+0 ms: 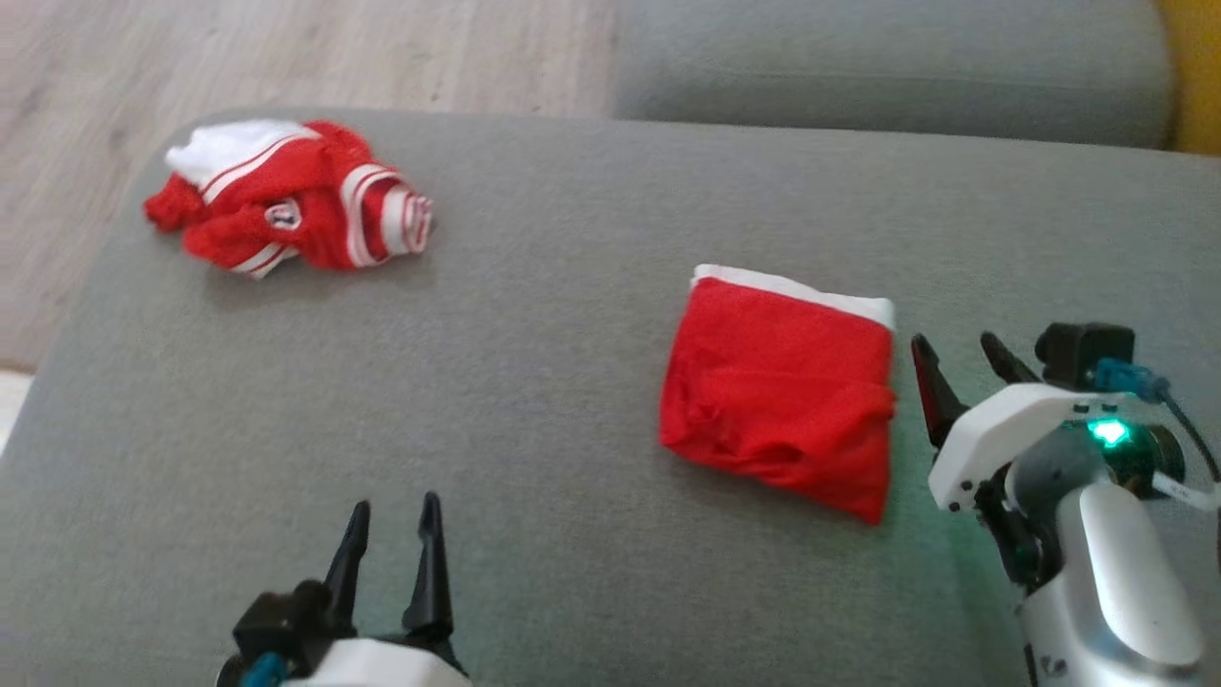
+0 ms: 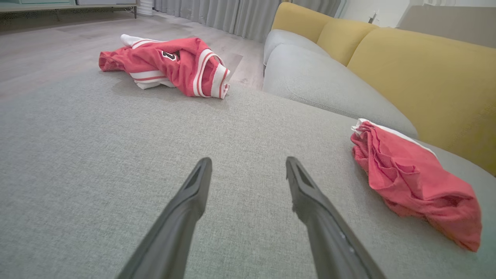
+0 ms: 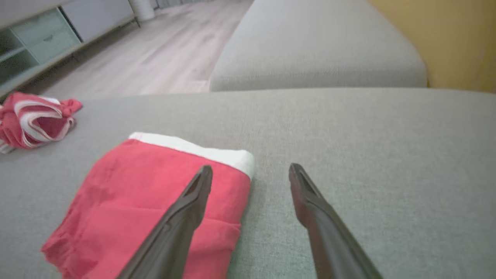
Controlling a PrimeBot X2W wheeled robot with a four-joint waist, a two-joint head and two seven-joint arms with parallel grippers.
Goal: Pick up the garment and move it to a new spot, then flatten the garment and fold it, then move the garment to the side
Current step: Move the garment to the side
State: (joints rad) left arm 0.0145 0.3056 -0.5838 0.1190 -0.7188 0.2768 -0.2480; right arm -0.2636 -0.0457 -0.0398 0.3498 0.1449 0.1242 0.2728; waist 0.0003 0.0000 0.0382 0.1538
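A folded red garment (image 1: 777,396) with a white band along its far edge lies flat on the grey cushion, right of centre; it also shows as a folded red garment (image 3: 155,205) and a red garment (image 2: 414,182) in the wrist views. My right gripper (image 1: 959,358) stands open just to its right, empty, its left finger over the cloth's right edge in the right wrist view. My left gripper (image 1: 393,520) is open and empty near the front edge, well left of the garment.
A crumpled red and white striped jersey (image 1: 286,196) lies at the cushion's far left corner. A second grey cushion (image 1: 887,62) lies beyond, with yellow backrests (image 2: 418,73) to the right. Wooden floor (image 1: 191,57) lies past the far left edge.
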